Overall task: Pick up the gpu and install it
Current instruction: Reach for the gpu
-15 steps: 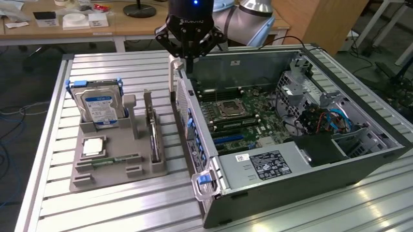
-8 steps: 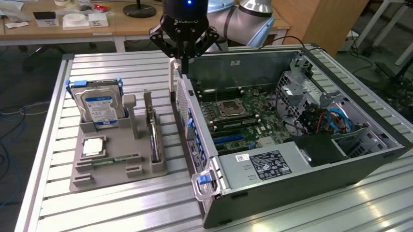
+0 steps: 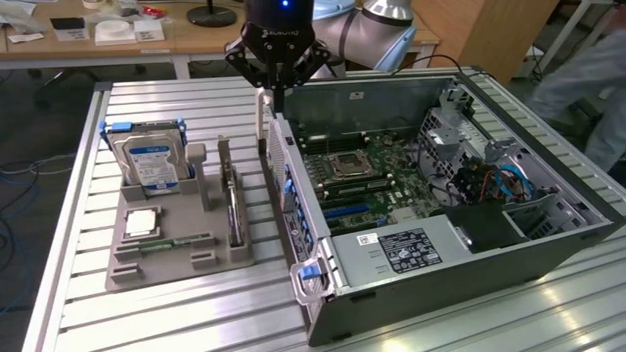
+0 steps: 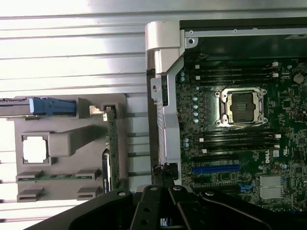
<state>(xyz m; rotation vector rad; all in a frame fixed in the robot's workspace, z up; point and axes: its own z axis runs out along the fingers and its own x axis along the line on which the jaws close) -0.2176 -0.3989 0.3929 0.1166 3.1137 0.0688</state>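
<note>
Above the rear wall of the computer case (image 3: 293,192), the gripper (image 3: 277,101) hangs with its fingers pressed together, nothing visibly between them.
The gpu (image 3: 233,198) stands on edge in the gray tray (image 3: 161,265), below the gripper toward the exterior view's left, its long axis parallel to that wall.

We are in a robotics lab: we see a robot arm (image 3: 377,33) over an open computer case (image 3: 470,275) on a slotted aluminium bench (image 3: 146,315), a grey parts fixture (image 3: 166,268) beside it, a cluttered wooden desk (image 3: 186,38) behind, and loose cables (image 3: 15,172) on the floor.
</note>
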